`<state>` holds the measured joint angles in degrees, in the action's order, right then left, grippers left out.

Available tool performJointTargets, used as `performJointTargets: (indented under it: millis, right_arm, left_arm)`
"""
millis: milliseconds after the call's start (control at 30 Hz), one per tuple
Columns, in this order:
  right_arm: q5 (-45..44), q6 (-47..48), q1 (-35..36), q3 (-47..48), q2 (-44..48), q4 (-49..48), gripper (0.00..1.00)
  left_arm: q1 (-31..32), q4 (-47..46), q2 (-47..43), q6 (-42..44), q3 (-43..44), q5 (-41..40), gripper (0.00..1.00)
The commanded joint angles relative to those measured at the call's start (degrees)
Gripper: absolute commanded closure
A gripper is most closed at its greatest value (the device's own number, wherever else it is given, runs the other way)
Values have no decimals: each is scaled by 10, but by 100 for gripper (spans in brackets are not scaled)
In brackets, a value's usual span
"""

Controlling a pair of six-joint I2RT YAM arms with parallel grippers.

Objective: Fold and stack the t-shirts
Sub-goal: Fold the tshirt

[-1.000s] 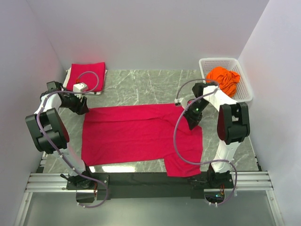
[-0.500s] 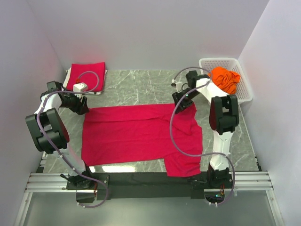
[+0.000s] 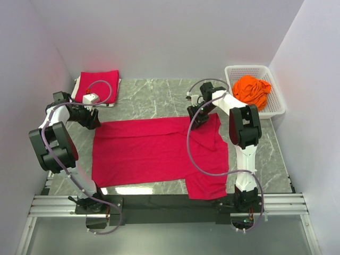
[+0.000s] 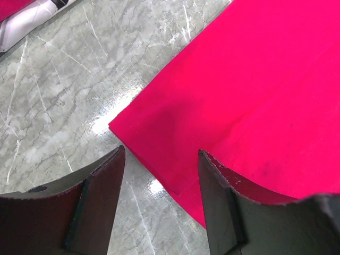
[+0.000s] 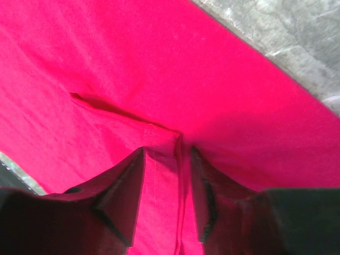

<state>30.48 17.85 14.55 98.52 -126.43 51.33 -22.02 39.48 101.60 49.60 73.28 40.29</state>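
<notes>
- I see my left fingers [image 4: 101, 202] spread above the red t-shirt's [image 4: 255, 95] corner on the desk [image 4: 64, 79].
- My right fingers [image 5: 119, 202] sit spread, straddling a crease in it.

No legible text, labels or numbers anywhere.

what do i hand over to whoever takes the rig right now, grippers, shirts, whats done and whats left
Left gripper: open, low over the far left corner of the spread red shirt, not gripping.
Right gripper: open, fingers astride a seam fold near that shirt's far right edge; no pinch visible.
Folded red shirt: far left corner of the table.
Orange shirt: crumpled in the white basket, far right.
Done: one red shirt folded and set aside.
Left: fold the spread shirt, stack it, then do the orange one.
</notes>
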Motion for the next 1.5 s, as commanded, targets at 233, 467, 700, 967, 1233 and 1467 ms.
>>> performJointTargets:
  millis: [233,467,700,967,1233,1467]
  right_arm:
    - [16,32,10,3,55,18,66]
    - [70,71,31,-15,81,59,100]
    - [125,131,91,-103,127,104,100]
    - [90,148,122,-143,175,110,68]
    - [-37,28,1,-67,136,26,71]
    - [-170,-20,-7,-39,72,-3,85]
  left_arm:
    - [2,-2,4,-7,26,19,38]
    - [3,-4,4,-8,28,22,38]
    - [3,0,-4,-2,23,20,38]
    - [3,-1,2,-2,20,15,38]
    - [26,-18,32,-85,39,-40,45]
    - [78,-47,64,-154,27,-114,53]
